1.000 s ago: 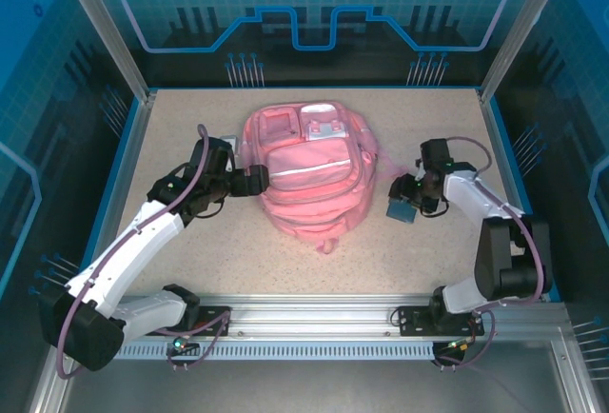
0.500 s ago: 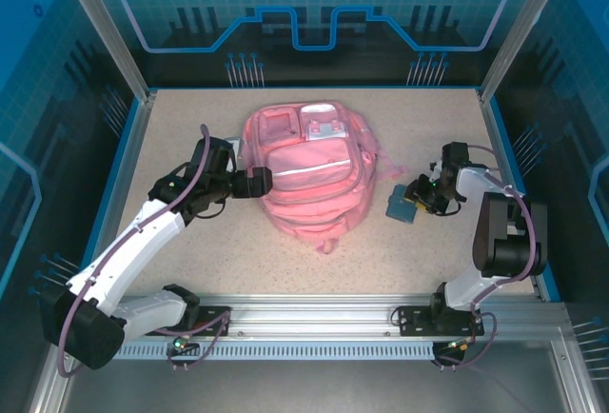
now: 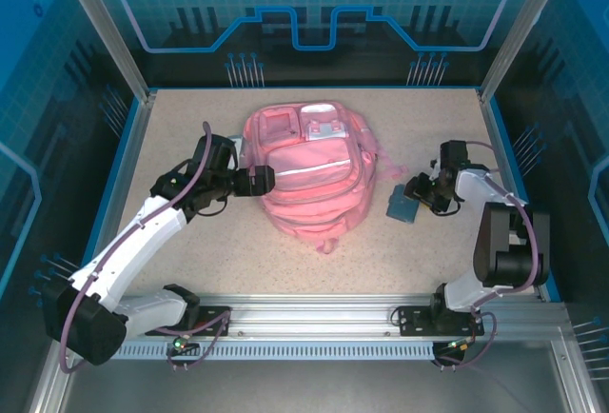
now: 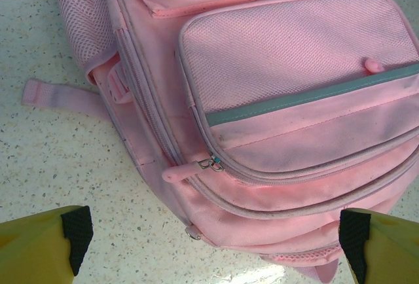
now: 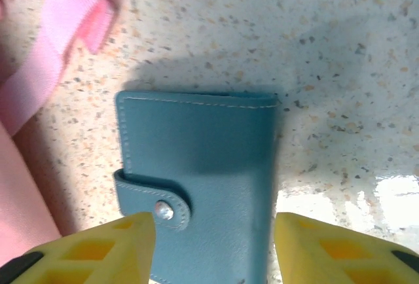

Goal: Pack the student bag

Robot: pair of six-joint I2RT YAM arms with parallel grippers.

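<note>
The student bag [image 3: 304,170], a large pink backpack, lies flat in the middle of the table with its front pockets up. My left gripper [image 3: 261,179] hovers wide open over the bag's left side. In the left wrist view its fingers [image 4: 75,231] flank the bag [image 4: 294,68], close to a pink zipper pull [image 4: 190,169], with nothing between them. A teal snap wallet [image 3: 401,209] lies flat on the table to the right of the bag. My right gripper [image 3: 422,192] is open just above the wallet [image 5: 203,146], with a yellow finger [image 5: 314,245] on each side.
A loose pink strap [image 5: 59,29] lies on the table beside the wallet. Another strap end [image 4: 59,94] sticks out on the bag's left. Blue walls [image 3: 122,161] bound the speckled table [image 3: 381,261], which has free room in front of the bag.
The right arm has drawn its elbow back to the right while its gripper stayed by the wallet, which has not moved. The left gripper has edged slightly right onto the bag.
</note>
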